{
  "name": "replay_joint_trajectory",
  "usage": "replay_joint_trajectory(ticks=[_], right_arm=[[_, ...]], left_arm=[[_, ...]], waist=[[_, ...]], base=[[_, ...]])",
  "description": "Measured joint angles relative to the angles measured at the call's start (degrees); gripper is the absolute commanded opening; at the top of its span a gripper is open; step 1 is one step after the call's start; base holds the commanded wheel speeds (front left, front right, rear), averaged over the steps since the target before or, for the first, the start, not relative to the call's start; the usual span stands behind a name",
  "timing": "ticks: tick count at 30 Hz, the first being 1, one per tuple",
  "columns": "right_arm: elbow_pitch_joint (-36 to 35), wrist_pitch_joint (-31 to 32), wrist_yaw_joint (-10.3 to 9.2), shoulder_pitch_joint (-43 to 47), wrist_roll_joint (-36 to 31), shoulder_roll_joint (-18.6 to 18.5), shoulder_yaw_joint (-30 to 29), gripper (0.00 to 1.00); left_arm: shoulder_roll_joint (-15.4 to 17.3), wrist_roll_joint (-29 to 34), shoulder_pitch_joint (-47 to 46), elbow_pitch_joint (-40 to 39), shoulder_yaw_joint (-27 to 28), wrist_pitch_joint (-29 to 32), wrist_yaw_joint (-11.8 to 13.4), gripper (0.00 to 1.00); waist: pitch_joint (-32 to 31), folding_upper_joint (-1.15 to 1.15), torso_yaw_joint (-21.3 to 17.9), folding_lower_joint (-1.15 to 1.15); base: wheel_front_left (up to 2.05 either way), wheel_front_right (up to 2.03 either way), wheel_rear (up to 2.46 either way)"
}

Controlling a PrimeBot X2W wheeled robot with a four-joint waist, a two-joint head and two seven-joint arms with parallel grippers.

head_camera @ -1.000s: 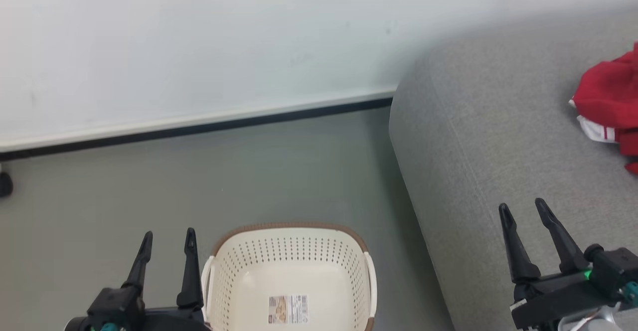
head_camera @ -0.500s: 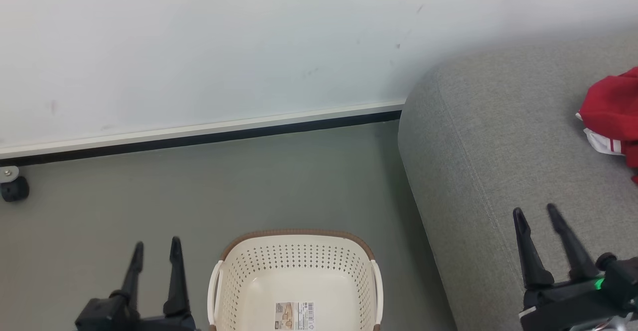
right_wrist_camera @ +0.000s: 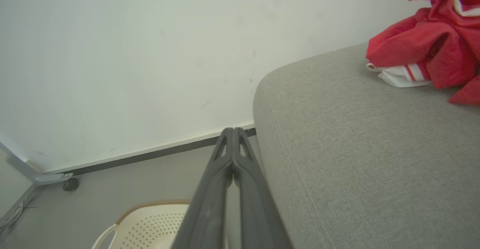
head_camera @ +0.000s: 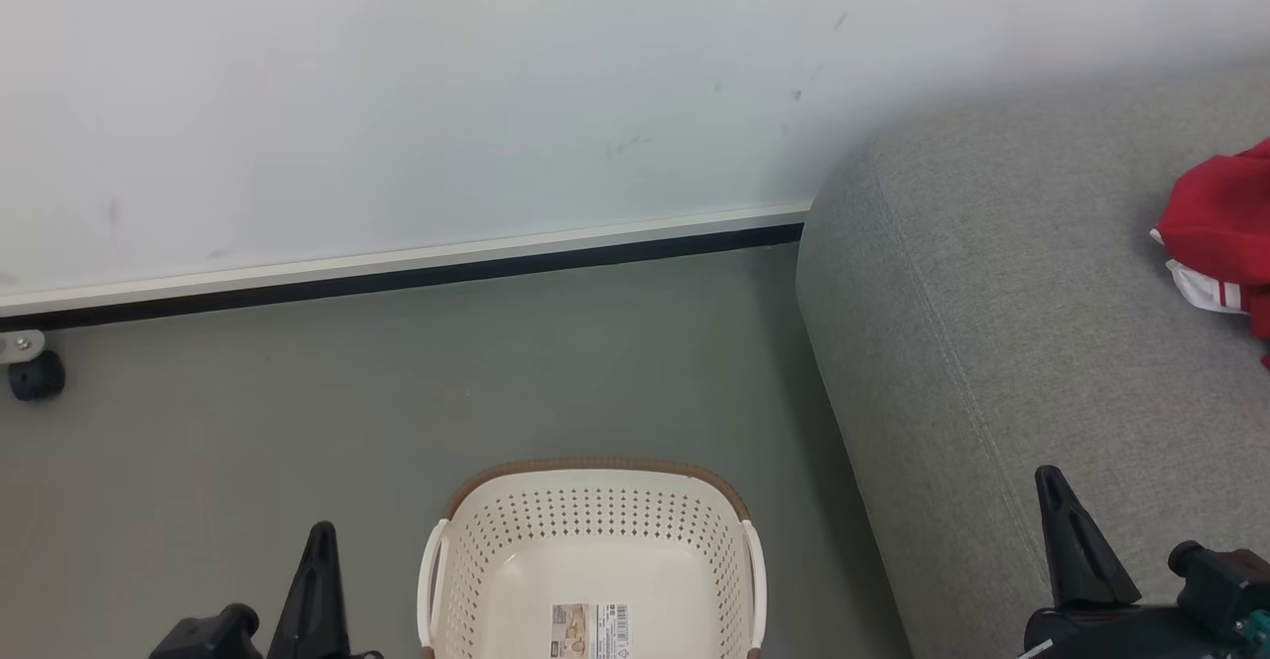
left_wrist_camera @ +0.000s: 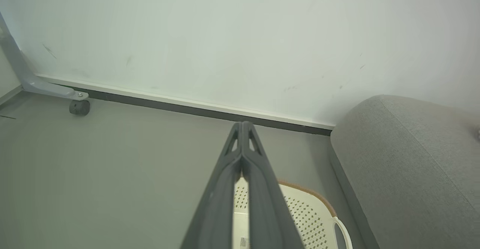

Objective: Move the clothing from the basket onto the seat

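Note:
The red clothing (head_camera: 1225, 212) lies crumpled on the grey seat (head_camera: 992, 322) at the right edge, its white trim showing; in the right wrist view the clothing (right_wrist_camera: 431, 42) sits at the top right on the seat (right_wrist_camera: 356, 147). The cream basket (head_camera: 595, 560) stands on the floor at bottom centre, holding nothing but its barcode sticker. My left gripper (head_camera: 320, 530) hangs left of the basket, its fingers pressed together (left_wrist_camera: 242, 127). Low over the seat's front edge, my right gripper (head_camera: 1047, 475) is shut on nothing (right_wrist_camera: 233, 131), well short of the clothing.
A white wall with a dark baseboard (head_camera: 397, 277) runs behind the grey floor. A black caster wheel (head_camera: 37, 376) on a metal leg sits at the far left by the wall. Open floor lies between basket and wall.
Both grippers, open a second ago, have shut and sunk toward the bottom edge of the head view. The head camera shifted slightly early on; basket and clothing stay put.

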Motion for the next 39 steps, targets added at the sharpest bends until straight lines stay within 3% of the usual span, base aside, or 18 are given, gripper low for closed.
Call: replay_joint_trajectory(ticks=[39], right_arm=[[3.47, 8.92, 2.47, -1.48, 26.81, 5.15, -8.64, 0.0]], left_arm=[[-1.15, -28.99, -2.87, 3.99, 5.13, 7.42, -5.73, 0.0]], waist=[[-1.81, 0.0, 2.03, 0.0]], base=[[0.0, 0.0, 0.0]])
